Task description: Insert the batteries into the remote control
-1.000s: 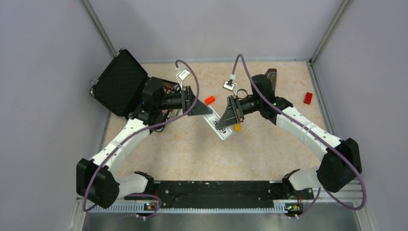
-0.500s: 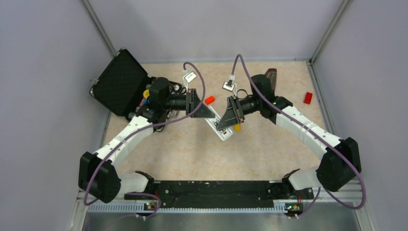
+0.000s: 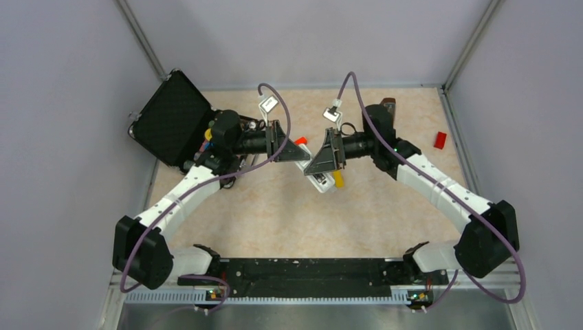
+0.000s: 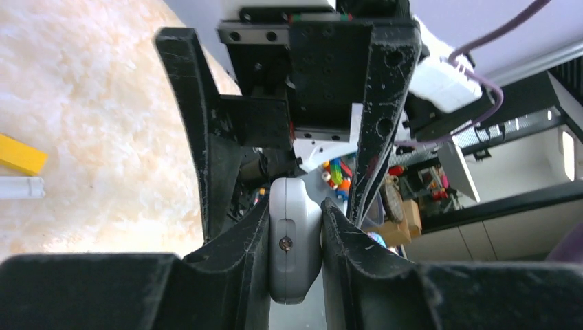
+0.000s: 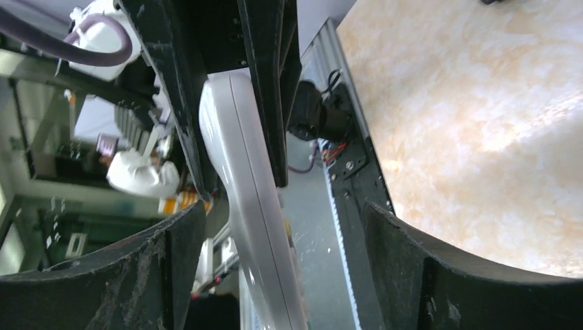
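Grip is supplied by the left pincer point(image 4: 295, 230) alone: it is closed on one end of the remote point(image 4: 295, 268), which appears to be held off the table point(image 3: 275, 206). The right pincer point(image 5: 283, 213) is spread wide, with a finger on each side of the remote's long body and neither touching it.

Slippage is judged the chief risk. The remote is pinched by a short end only, so its free length could be swung aside or dropped if nudged. Such a nudge could be given by the right pincer, whose fingers stand close on both sides. A push to seat a battery could likewise twist the remote out of so narrow a hold. Whether the recess is turned upward cannot be told.

Counted:
- One remote and two pincers are seen.
- No batteries can be made out in any view, so their place cannot be told.
- One yellow block point(image 3: 338, 180) lies near the pincers, with one white piece point(image 4: 19, 187) beside it.
- Two red blocks point(image 3: 440, 139) are seen, one near the left pincer and one well apart at the right.
- One black case point(image 3: 172, 120) stands open at the far left.
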`<state>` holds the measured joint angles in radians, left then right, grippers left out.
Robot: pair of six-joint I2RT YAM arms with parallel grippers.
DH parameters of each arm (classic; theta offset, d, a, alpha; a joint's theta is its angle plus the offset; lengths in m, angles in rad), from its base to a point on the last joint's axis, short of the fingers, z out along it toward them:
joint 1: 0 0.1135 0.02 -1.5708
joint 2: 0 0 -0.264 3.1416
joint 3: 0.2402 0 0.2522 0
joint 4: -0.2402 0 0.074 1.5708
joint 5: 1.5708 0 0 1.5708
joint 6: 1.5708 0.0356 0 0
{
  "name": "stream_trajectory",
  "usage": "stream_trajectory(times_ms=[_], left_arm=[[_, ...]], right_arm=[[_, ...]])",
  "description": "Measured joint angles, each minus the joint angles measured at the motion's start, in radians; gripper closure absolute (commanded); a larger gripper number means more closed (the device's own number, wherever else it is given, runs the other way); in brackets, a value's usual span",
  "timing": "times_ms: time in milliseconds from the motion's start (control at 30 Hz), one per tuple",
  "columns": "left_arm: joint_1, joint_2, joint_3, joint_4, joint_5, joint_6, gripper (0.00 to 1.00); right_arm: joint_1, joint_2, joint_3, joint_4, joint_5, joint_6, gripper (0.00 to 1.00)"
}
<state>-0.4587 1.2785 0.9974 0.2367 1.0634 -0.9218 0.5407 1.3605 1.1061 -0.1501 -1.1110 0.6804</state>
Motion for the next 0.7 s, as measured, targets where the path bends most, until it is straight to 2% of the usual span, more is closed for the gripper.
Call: stream_trajectory(times_ms=[133, 467, 700], left_arm=[[0.016, -0.005, -0.031, 0.104, -0.074, -0.096, 1.0], [0.019, -0.095, -0.185, 0.294, -0.345, -0.29, 1.0], [-0.001, -0.129, -0.216, 0.369, -0.51, -0.338, 1.0]], right_arm=[[0.0, -0.071, -0.074, 0.115, 0.108, 0.092, 0.16], [0.0, -0.273, -0.301, 0.471, 0.507, 0.379, 0.16], [0.005, -0.278, -0.341, 0.562, 0.716, 0.528, 0.17]])
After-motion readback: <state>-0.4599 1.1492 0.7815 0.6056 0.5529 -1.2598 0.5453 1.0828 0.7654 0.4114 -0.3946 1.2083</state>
